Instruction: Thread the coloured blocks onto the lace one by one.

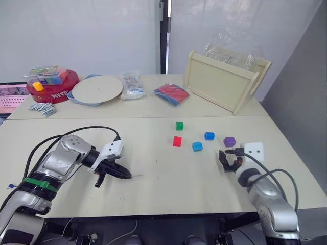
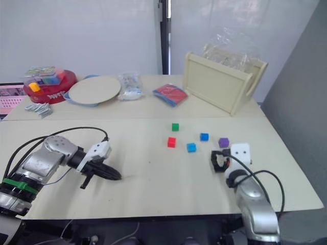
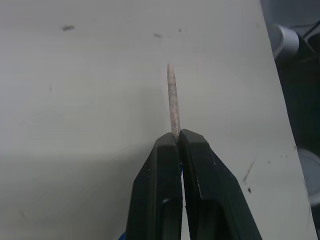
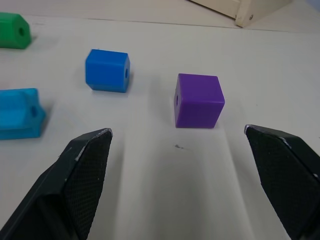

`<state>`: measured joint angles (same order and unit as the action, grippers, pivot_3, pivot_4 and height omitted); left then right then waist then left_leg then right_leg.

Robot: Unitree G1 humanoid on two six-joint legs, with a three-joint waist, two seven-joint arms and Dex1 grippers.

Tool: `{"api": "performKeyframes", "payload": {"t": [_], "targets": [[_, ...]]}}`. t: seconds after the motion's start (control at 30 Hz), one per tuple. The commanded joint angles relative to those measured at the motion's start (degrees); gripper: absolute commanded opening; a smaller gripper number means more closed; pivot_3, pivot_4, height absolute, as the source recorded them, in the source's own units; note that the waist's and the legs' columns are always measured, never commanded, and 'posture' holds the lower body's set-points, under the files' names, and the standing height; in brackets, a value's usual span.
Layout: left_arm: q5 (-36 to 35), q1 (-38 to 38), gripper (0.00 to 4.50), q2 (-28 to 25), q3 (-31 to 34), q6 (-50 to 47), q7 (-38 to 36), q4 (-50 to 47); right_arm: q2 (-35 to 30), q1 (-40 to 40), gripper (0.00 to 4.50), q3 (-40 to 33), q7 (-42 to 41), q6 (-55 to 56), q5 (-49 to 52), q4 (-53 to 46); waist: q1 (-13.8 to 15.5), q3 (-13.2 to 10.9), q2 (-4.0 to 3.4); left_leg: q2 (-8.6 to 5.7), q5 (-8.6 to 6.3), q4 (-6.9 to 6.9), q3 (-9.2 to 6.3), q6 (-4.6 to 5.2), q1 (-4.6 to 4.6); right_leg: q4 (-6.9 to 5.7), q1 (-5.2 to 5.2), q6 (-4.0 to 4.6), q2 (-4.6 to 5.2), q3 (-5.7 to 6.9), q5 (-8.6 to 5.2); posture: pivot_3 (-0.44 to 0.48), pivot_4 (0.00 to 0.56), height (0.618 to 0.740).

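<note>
My left gripper point(image 1: 124, 175) lies low over the table's near left and is shut on the lace's pale stiff tip point(image 3: 172, 97), which sticks out straight past the fingertips. The rest of the lace is mostly hidden behind the gripper and arm. Five blocks lie to the right of centre: green point(image 1: 179, 125), red point(image 1: 177, 141), light blue point(image 1: 197, 146), blue point(image 1: 209, 136) and purple point(image 1: 229, 141). My right gripper point(image 1: 230, 162) stands open just in front of the purple block point(image 4: 198, 100), with nothing between its fingers. The blue block point(image 4: 107, 70) sits beside the purple one.
A wooden tray point(image 1: 219, 81) with a clear plastic bag leans at the back right. A red-and-blue packet point(image 1: 172, 94), a round plate point(image 1: 97, 89), a small bag point(image 1: 132, 86) and a red tub point(image 1: 51, 87) line the far table. The table's front edge point(image 1: 168, 212) runs well in front of both grippers.
</note>
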<state>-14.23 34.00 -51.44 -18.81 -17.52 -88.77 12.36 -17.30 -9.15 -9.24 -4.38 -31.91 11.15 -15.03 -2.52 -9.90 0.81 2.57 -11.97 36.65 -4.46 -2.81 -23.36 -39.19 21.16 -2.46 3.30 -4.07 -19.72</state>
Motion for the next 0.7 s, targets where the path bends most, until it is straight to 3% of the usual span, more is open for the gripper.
{"api": "performKeyframes", "payload": {"t": [0.03,0.33,0.67,0.7], "targets": [[0.25,-0.97,0.04,-0.54,2.24,-0.10,0.60,-2.62,0.51,-3.30,4.50,0.02,0.66,3.09,-1.77,3.92,0.04,-0.01,-0.01,0.00,0.00,-0.01,0.01,0.00,-0.01,0.00,0.01,0.00,0.01,0.00,0.00,0.000,0.150,0.740],[0.23,-3.91,0.04,-0.41,4.16,-0.45,2.18,-5.27,0.79,-11.78,4.50,-1.65,1.47,10.57,-3.66,18.77,-0.07,-0.01,-0.02,-0.01,0.00,-0.01,0.01,0.00,-0.03,0.00,0.03,0.00,0.02,0.00,0.00,0.000,0.150,0.740],[0.64,-4.80,0.00,-0.54,5.20,-0.29,2.55,-5.59,0.50,-12.36,1.21,-2.39,-1.28,13.90,-2.41,20.51,-0.08,-0.02,-0.03,-0.01,0.00,-0.03,0.01,0.00,-0.04,-0.01,0.05,0.01,0.02,0.00,0.00,0.000,0.150,0.740],[0.68,-4.91,0.00,-0.51,5.28,-0.23,2.61,-5.65,0.49,-12.46,1.15,-2.40,-1.45,14.22,-2.38,20.61,-0.07,-0.02,-0.03,-0.01,0.00,-0.03,0.01,0.00,-0.04,-0.01,0.05,0.00,0.02,0.00,0.00,0.000,0.150,0.740]]}}
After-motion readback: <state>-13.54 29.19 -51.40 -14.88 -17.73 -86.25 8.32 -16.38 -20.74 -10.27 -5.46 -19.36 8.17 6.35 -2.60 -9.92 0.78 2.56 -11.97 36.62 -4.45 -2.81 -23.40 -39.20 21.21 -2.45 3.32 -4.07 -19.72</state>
